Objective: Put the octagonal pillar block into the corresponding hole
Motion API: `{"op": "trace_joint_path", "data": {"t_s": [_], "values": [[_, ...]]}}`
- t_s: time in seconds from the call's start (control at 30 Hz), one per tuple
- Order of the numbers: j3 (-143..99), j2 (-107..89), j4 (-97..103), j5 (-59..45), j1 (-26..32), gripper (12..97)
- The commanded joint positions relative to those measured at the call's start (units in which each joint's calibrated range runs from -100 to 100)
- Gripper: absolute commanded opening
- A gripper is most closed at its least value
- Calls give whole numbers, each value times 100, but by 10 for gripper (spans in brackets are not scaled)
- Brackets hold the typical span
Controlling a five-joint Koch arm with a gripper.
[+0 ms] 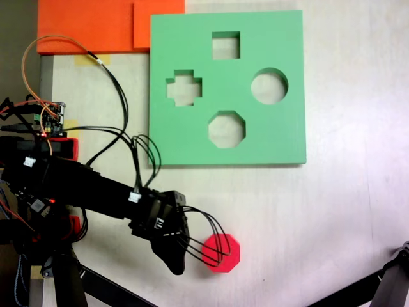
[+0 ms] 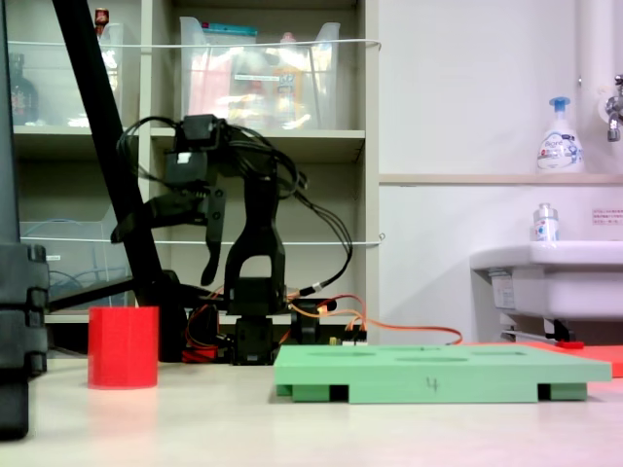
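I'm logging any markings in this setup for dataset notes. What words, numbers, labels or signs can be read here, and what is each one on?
"4": handwritten on the front edge of the green foam board.
Label on the pump soap bottle on the ledge: blue print, too blurred to read.
Small red-lettered sign on the wall at the right edge: too small to read.
Small bottle on the sink: no legible print.
Red octagonal block: no markings.

Matt, seemingly foam green board (image 1: 281,134); matt red block (image 1: 225,253).
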Motion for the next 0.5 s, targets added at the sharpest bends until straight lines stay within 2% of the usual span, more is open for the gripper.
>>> {"op": "trace_joint_path", "data": {"t_s": [0.0, 0.47], "values": [[641, 345, -283, 44, -10, 823], [1469, 2649, 459, 137, -59, 823]]}}
